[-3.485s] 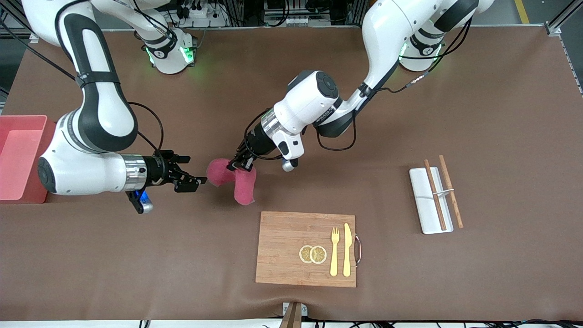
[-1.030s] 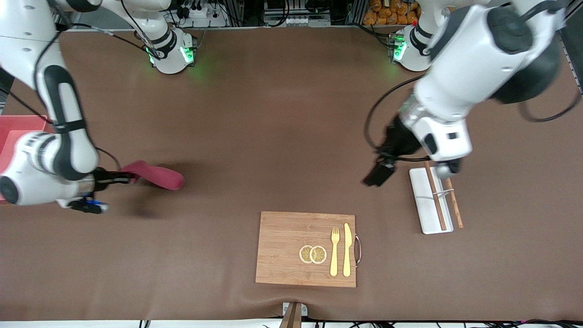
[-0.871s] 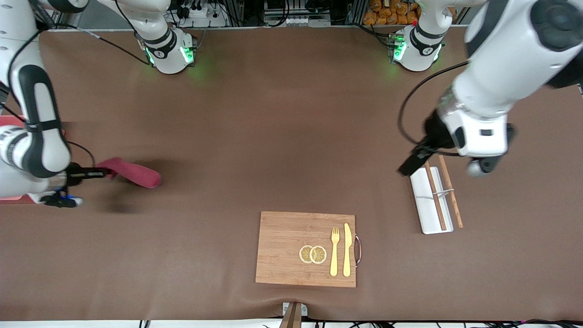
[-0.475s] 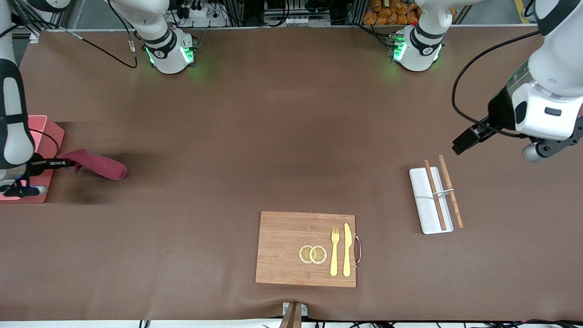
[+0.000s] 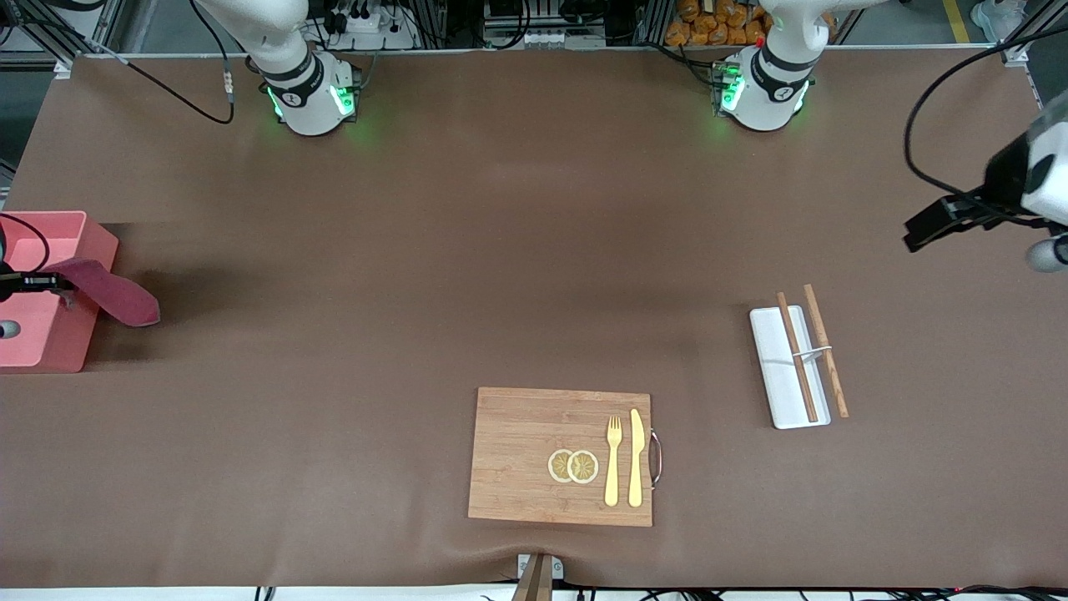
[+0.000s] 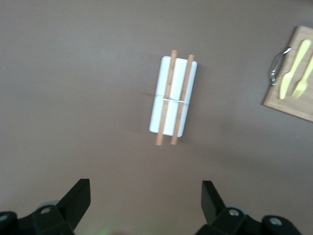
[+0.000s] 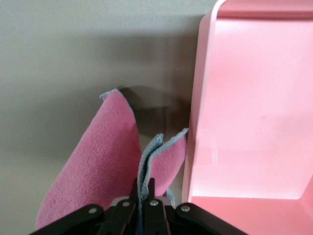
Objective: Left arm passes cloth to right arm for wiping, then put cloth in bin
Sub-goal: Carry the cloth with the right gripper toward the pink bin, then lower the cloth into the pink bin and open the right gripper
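The magenta cloth (image 5: 117, 297) with a grey edge hangs folded from my right gripper (image 5: 62, 284), which is shut on the cloth's edge. It hangs over the wall of the pink bin (image 5: 33, 334) on the side toward the table's middle. In the right wrist view the cloth (image 7: 93, 166) droops mostly outside the bin (image 7: 244, 122), just touching its wall, with the right gripper (image 7: 145, 190) pinching the grey hem. My left gripper (image 5: 918, 234) hangs open and empty over bare table at the left arm's end. In the left wrist view the left gripper (image 6: 145, 196) holds nothing.
A white tray (image 5: 772, 367) with two wooden chopsticks (image 5: 826, 351) lies toward the left arm's end; in the left wrist view the tray (image 6: 155, 117) shows below the gripper. A wooden cutting board (image 5: 517, 451) with a fork, a knife and lemon slices sits near the front edge.
My right arm has carried the cloth across the table to the bin's wall. My left arm has swung away past the white tray toward its end of the table, now open.
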You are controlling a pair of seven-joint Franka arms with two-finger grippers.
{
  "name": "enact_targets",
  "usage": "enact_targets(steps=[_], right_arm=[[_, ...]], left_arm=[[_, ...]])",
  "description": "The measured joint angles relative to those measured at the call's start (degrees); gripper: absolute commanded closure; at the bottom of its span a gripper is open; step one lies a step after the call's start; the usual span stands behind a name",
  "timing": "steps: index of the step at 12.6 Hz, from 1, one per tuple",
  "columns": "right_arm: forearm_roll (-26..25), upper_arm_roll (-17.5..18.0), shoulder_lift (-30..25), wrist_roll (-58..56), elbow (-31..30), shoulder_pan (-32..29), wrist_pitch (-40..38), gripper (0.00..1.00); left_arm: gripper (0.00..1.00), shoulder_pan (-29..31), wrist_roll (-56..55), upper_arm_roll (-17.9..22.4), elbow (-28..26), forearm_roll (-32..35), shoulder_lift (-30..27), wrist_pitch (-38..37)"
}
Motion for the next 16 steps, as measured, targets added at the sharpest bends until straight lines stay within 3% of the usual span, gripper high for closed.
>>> enact_targets(steps=[2,5,7,11,14,16], right_arm=[[-0.1,0.1,0.5,0.0,-0.3,0.0,1.1,1.0],[0.2,1.3,2.5,0.0,-1.4,0.8,2.1,1.0],[1.9,2.1,2.9,0.0,-1.4,5.4,2.1,1.0],[11.1,2.4,2.9,2.1,-1.4,17.8,0.7,1.0],[18.8,2.5,2.9,3.8,-1.3,26.1,-0.5,1.0],[21.2,2.6,2.2,6.3,-0.6,30.8,-1.4,1.0]], left_arm=[[0.0,-2.2,1.5,3.7,-0.3,-0.4,-0.6,-0.4],[0.0,-3.7,1.6,4.6,-2.0,-0.4,-1.6,-0.1],[0.0,-4.1,1.6,5.2,-5.0,-0.5,-3.0,2.2],[0.0,-4.7,1.6,5.4,-9.3,-1.5,-5.8,5.2],[0.0,-4.8,1.6,5.4,-9.7,-1.6,-6.1,5.4],[0.0,-4.8,1.6,5.4,-9.7,-2.9,-6.2,5.8]])
